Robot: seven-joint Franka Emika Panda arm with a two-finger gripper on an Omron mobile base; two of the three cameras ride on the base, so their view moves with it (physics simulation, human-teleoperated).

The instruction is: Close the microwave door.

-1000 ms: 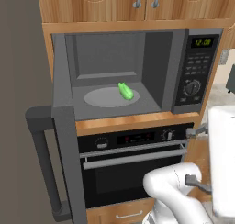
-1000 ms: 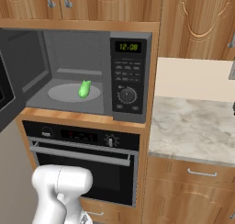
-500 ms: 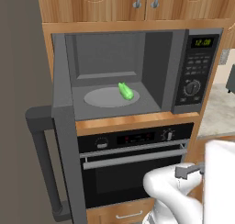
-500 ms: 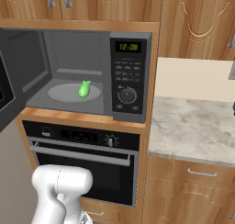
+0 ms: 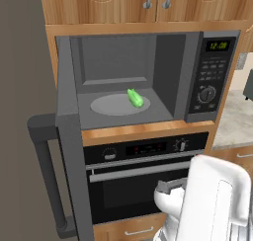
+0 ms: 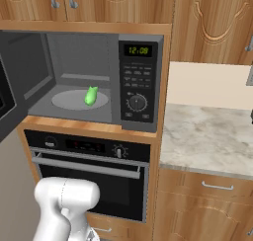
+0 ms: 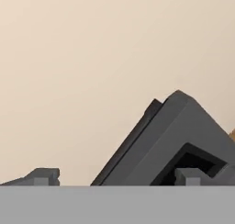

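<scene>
The microwave [image 5: 213, 74] stands open, showing its grey cavity and round turntable [image 5: 116, 105] with a small green item [image 5: 135, 98] on it. The microwave door [image 5: 69, 151] is swung out to the left and seen edge-on, its thick vertical bar handle [image 5: 47, 178] facing away from the cavity. From the right base view, the door [image 6: 6, 104] shows at the left edge. My gripper [image 7: 117, 179] is open, its fingertips [image 7: 43, 176] wide apart with nothing between them. A dark grey corner [image 7: 174, 136] lies ahead of it against a beige background; I cannot tell which part it is.
A black oven [image 5: 143, 180] with a horizontal silver handle sits under the microwave. My white arm [image 5: 212, 200] rises low in front of the oven. A marble counter [image 6: 207, 136] lies to the right, wooden cabinets [image 6: 212, 18] above.
My arm has shifted in front of the oven, and the white hand now covers most of the arm link behind it in the left base view. The door and the green item have not moved.
</scene>
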